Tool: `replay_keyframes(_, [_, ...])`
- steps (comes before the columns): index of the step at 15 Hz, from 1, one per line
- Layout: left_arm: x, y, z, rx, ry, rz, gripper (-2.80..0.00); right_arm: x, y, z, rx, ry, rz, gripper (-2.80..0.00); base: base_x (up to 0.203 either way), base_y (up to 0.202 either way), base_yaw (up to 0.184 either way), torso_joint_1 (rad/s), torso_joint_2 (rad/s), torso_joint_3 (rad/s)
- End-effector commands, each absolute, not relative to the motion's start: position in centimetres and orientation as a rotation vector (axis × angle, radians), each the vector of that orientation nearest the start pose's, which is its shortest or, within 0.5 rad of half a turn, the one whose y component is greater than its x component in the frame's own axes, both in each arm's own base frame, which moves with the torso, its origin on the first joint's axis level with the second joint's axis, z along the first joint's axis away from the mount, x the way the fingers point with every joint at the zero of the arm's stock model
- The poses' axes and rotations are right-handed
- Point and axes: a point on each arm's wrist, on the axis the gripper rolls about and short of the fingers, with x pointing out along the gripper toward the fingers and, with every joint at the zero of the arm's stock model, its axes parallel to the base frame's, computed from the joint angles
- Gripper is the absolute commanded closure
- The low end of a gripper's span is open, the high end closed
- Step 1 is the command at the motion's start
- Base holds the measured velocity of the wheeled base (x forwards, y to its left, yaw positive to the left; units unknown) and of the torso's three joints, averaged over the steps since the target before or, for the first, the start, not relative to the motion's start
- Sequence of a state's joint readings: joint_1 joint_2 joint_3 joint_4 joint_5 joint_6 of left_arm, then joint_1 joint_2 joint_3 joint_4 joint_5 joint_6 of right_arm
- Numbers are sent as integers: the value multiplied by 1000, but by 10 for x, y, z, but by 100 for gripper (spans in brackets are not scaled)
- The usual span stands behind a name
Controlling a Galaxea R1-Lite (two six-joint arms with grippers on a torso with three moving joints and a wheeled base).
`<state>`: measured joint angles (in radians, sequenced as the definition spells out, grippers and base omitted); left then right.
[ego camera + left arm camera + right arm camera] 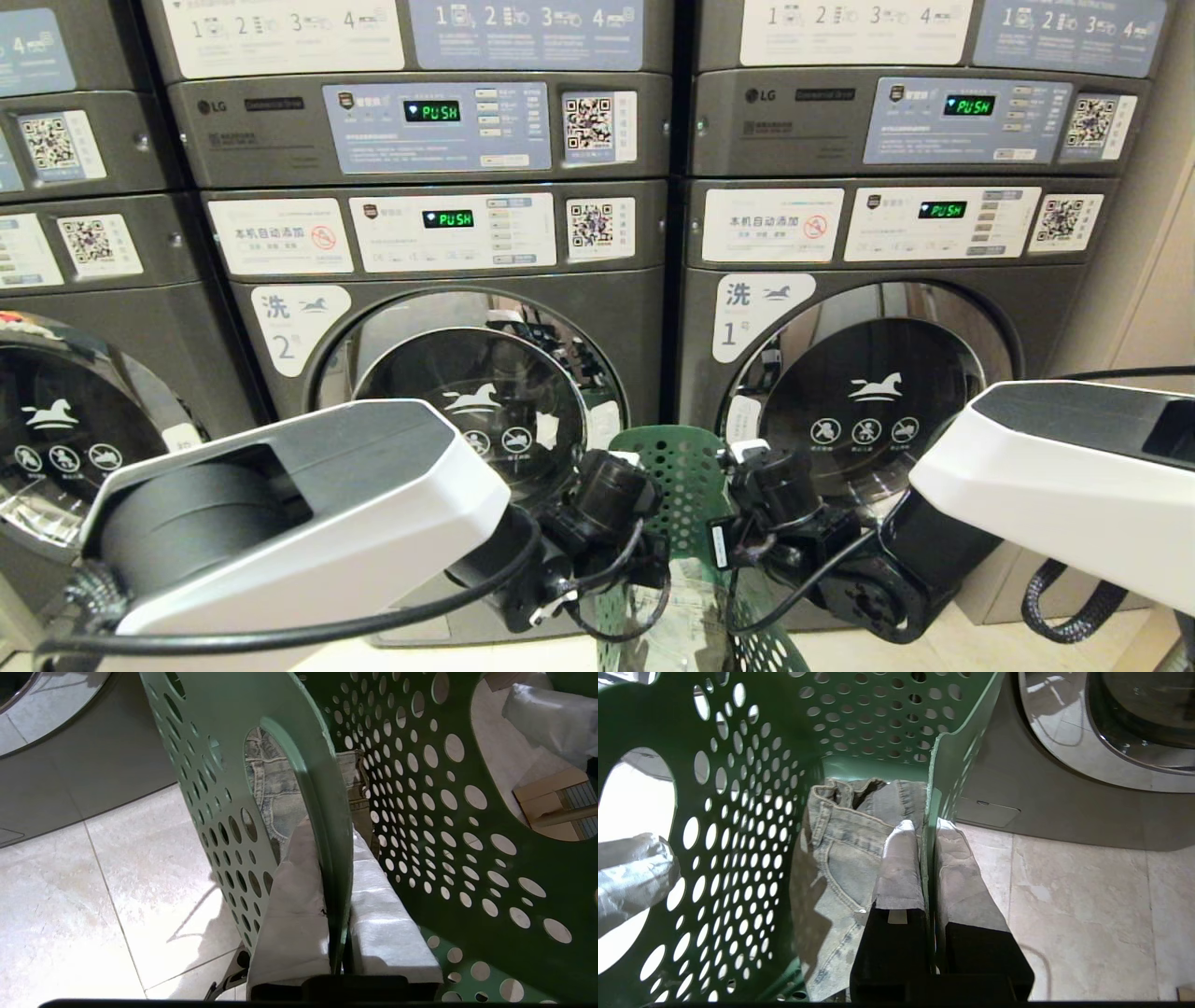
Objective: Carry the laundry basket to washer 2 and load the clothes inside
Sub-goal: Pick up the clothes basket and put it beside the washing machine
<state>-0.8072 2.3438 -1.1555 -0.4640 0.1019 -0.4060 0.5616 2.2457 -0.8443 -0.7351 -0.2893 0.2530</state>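
Against the far wall stand the washers, washer 2 (467, 401) left of centre with its door shut, so the load must wait. Near and just right of that door hangs the laundry basket (686, 476), carried between both arms, probably to keep it level. Its left wall is pinched by the left gripper (334, 905), its right wall by the right gripper (927, 868). Inside, between the two claws, lie the clothes (840, 858).

Pale marble-look floor tiles (70, 905), thin grout lines, glossy. Dark grey washers stand directly on them: washer 2 (448, 373), washer 1 (868, 373) beside it. Shadow of the basket falls on the tiles.
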Motion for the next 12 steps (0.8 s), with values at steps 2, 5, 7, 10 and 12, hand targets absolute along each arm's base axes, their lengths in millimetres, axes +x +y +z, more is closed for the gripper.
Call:
replay_keyframes(2, [295, -312, 6, -48, 781, -532, 0, 321, 189, 8, -30, 638, 163, 0, 0, 0, 0, 0, 0, 0])
replay_keyframes(5, [297, -314, 4, -44, 779, -522, 0, 325, 190, 5, -13, 588, 154, 0, 0, 0, 0, 0, 0, 0])
replay_keyframes(7, [298, -314, 3, -45, 778, -519, 0, 327, 191, 2, -9, 558, 144, 0, 0, 0, 0, 0, 0, 0])
replay_keyframes(10, [300, -315, -1, -40, 777, -508, 0, 327, 191, 1, -7, 561, 143, 0, 0, 0, 0, 0, 0, 0])
replay_keyframes(12, [305, -318, -5, -31, 755, -471, 0, 327, 191, 1, -5, 560, 142, 0, 0, 0, 0, 0, 0, 0])
